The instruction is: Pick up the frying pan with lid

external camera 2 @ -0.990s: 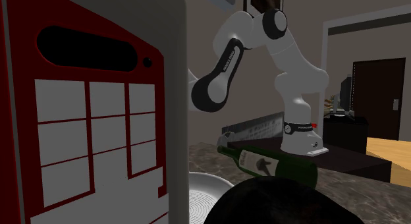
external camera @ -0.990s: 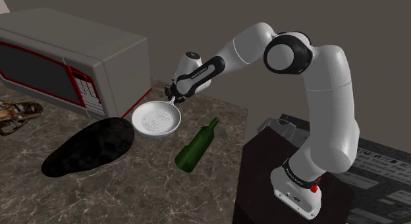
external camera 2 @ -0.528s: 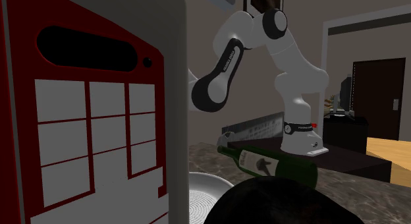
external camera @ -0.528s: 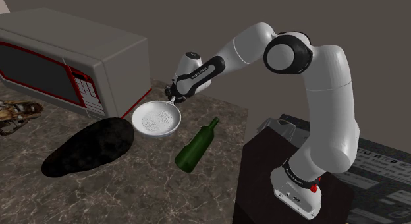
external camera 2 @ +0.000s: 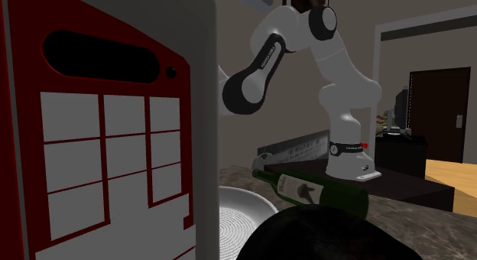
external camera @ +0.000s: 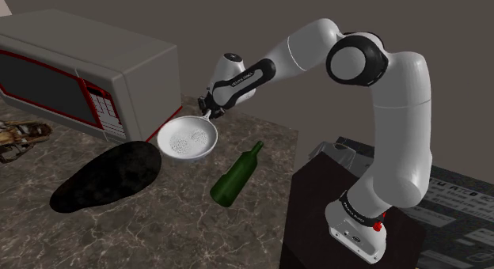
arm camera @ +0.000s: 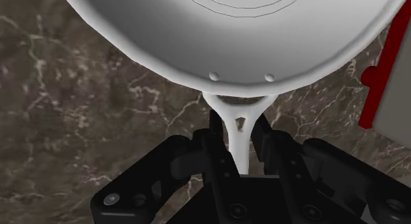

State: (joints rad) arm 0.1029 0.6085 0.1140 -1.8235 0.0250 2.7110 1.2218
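**Clamped on the pan handle, bowl dead ahead**

Holds the white frying pan (external camera: 188, 139) by its thin handle (arm camera: 240, 147), gripper (external camera: 207, 113) pinched tight on it. Points the pan's long axis straight out from the fingers, over the marble counter (external camera: 158, 220). Leaves the microwave (external camera: 79, 73), a dark lump (external camera: 107, 176) and a green bottle (external camera: 236, 174) close by; probably calls for going straight up.

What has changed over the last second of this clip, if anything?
The arm has risen a little, and the gripper, shut on the handle of the white pan, has raised it slightly. The green bottle, the microwave and the black lump lie as before.
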